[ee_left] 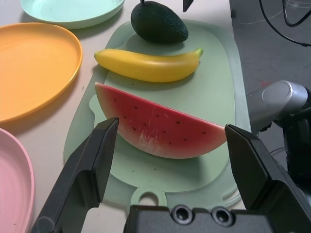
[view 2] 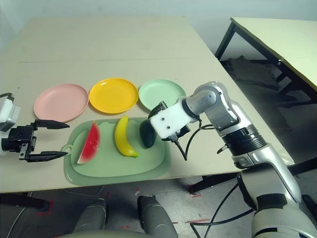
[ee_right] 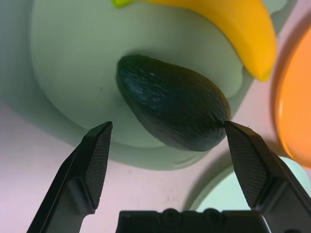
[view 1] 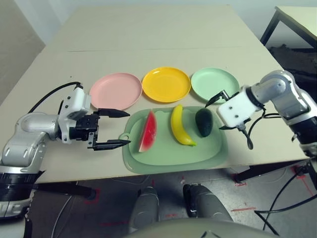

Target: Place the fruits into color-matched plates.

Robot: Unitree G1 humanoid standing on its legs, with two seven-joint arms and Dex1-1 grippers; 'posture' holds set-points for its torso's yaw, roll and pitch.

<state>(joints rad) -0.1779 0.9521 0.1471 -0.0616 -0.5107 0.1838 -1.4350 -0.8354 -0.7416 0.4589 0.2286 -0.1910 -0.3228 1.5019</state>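
The left tool (view 1: 113,129) was apart beside the melon (view 1: 148,132), the right tool (ee_right: 169,127) apart near the avocado (ee_right: 172,102), probably to take each. The banana (view 1: 181,126) lay between them on the mat (view 1: 168,157).

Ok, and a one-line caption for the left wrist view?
Open jaws frame the watermelon wedge on the green mat, banana and avocado beyond.

Pale table (view 1: 148,39) with three plates (pink (view 1: 116,91), orange-yellow (view 1: 166,85), mint (view 1: 215,85)), green mat (view 1: 168,157)
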